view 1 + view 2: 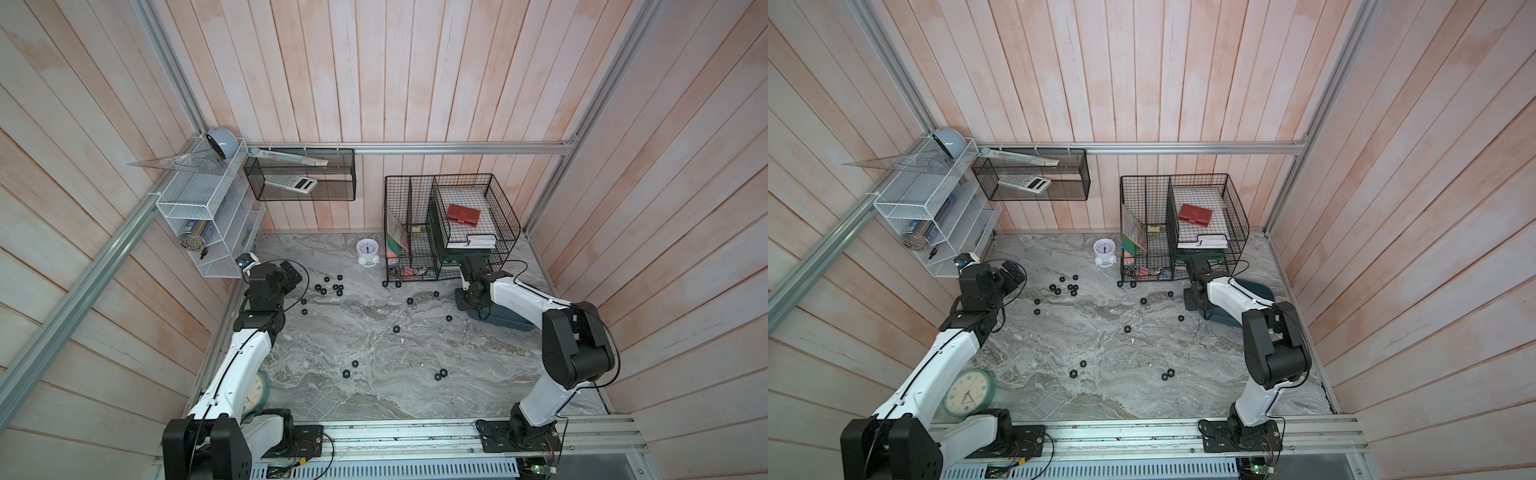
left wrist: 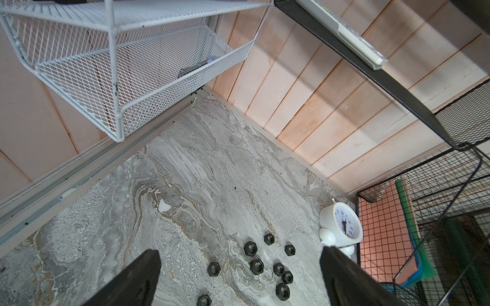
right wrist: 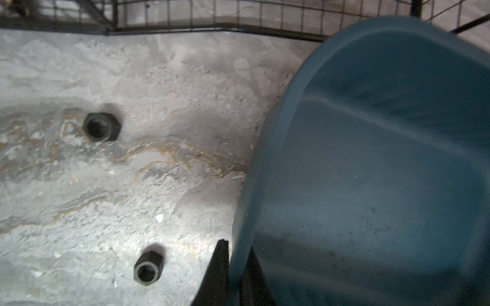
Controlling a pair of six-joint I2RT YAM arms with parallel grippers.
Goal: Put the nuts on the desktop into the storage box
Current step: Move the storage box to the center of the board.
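- Right jaws, on the right arm, are pinched tight on the left rim of the storage box, one side outside it and one inside. As far as its blurred floor shows, the box holds nothing yet.
- Storage box is at the far right of the table, just in front of the black wire basket. Its long axis is mostly hidden under the arm.
- All the nuts lie left of the box. A pair of nuts is just beside the gripped rim, others scatter across the middle, and the densest cluster is far left.
- Left jaws, on the left arm, stand wide open and empty to the left of that cluster, so this arm is nearer to most nuts.
- Judging the room, the basket blocks the far side and the plank wall blocks the right. The box looks free to travel only left or near, over open table with loose nuts it might push.
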